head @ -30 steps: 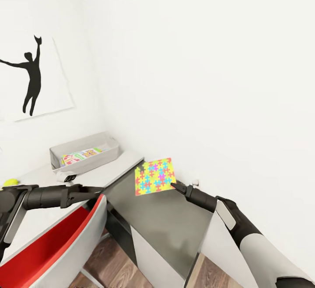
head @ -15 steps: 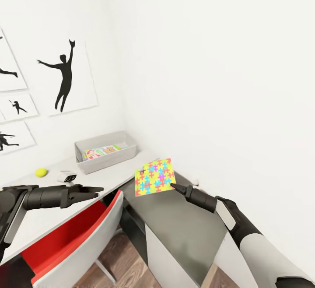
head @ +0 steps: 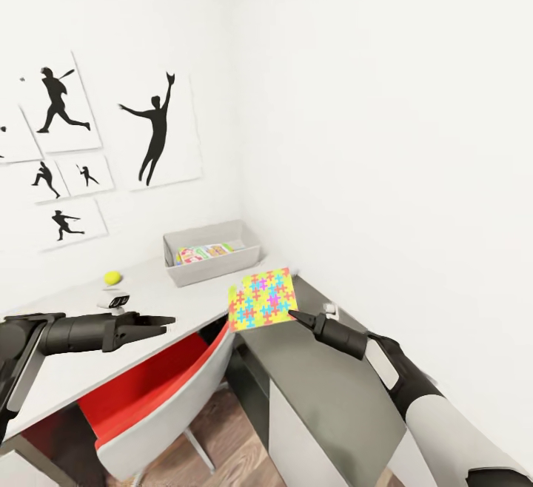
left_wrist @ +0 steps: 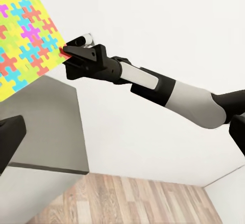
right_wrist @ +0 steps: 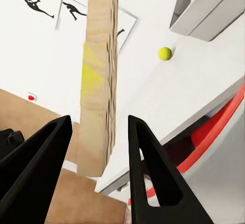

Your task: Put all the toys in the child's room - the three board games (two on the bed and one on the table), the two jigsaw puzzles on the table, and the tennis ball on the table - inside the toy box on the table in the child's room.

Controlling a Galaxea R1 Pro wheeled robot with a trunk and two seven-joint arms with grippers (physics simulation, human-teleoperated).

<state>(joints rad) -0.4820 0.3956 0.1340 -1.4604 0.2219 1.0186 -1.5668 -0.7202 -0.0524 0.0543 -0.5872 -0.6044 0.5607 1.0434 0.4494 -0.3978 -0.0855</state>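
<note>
A red-and-white chair (head: pixel 159 398) sits tucked under the table (head: pixel 81 357), and a grey cabinet (head: pixel 326 391) stands by the wall under the right arm. Six silhouette posters (head: pixel 159 128) hang above. One tennis ball (head: pixel 112 277) and one toy box (head: pixel 211 252), holding printed game boxes, rest on the table. The right gripper (head: pixel 293 316) pinches one jigsaw puzzle (head: pixel 261 299) by its edge, near the toy box. The left gripper (head: pixel 159 321) hovers empty, fingers wide open, over the table.
</note>
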